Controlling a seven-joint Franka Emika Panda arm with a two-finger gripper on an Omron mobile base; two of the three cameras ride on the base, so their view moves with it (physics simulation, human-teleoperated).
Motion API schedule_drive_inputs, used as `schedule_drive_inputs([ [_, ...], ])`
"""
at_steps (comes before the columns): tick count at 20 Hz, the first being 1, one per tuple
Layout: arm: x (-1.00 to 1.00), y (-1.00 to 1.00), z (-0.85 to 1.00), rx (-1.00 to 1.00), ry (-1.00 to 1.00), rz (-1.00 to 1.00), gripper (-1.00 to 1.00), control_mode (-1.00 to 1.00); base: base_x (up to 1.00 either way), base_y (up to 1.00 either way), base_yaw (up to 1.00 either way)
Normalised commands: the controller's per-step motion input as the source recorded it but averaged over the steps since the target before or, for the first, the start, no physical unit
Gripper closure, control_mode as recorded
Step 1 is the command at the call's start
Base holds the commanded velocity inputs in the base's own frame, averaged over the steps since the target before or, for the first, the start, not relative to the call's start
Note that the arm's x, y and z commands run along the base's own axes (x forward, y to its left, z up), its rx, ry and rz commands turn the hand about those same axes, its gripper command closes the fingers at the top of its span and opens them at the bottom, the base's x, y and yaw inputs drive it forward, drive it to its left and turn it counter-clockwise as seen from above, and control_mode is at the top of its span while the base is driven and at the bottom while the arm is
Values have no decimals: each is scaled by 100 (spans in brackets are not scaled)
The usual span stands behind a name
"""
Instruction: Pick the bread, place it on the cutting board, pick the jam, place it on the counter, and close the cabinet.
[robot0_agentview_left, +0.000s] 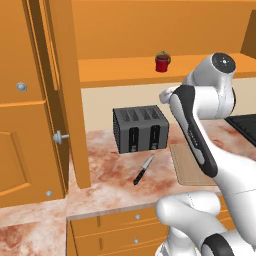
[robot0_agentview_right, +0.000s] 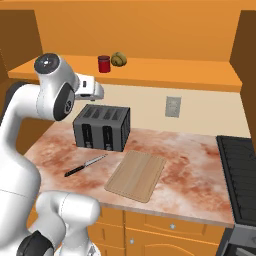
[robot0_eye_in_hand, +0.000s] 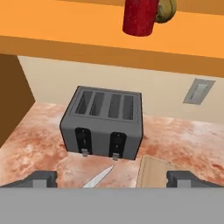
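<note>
In the left base view, the jam (robot0_agentview_left: 162, 62) sits on the cabinet (robot0_agentview_left: 125, 70) shelf near the top middle of the picture. The bread is hidden behind the jar here. Below it, on the worktop (robot0_agentview_left: 110, 170), stands a dark toaster (robot0_agentview_left: 140, 128), with a black-handled knife (robot0_agentview_left: 143, 169) in front of it. The cutting board (robot0_agentview_left: 187, 167) peeks out at the right, partly behind the white arm. An open cabinet door (robot0_agentview_left: 27, 100) fills the left side.

In the right base view, the bread (robot0_agentview_right: 118, 59) sits at the top middle, just beside the jam on its right, so close they seem to touch. The cutting board lies flat in the lower middle, with nothing on it.

In the hand view, the gripper (robot0_eye_in_hand: 111, 179) is at the bottom, with its two tips spread wide apart and nothing between them. The jam is at the top, with the bread peeking out behind it on the right.

The bread looks small, light and a bit soft, so a hard squeeze could squash it. I think it is best to hold it around its middle, from two sides. The jar is very near, so the gripper could bump it. The jar looks hard and smooth, maybe slippery.
</note>
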Motion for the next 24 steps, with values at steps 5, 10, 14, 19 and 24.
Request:
schedule_drive_inputs([
  [5, 0, -5, 16, 0, -13, 0, -100, -100, 0, 0, 0],
  [10, 0, -1, 18, 0, -10, 0, -100, -100, 0, 0, 0],
  [14, 0, 0, 17, 0, -6, 0, -100, -100, 0, 0, 0],
  [19, 1, 0, 21, 4, -3, -1, -100, -100, 0, 0, 0],
  [24, 2, -3, 27, 7, -1, -2, -100, -100, 0, 0, 0],
])
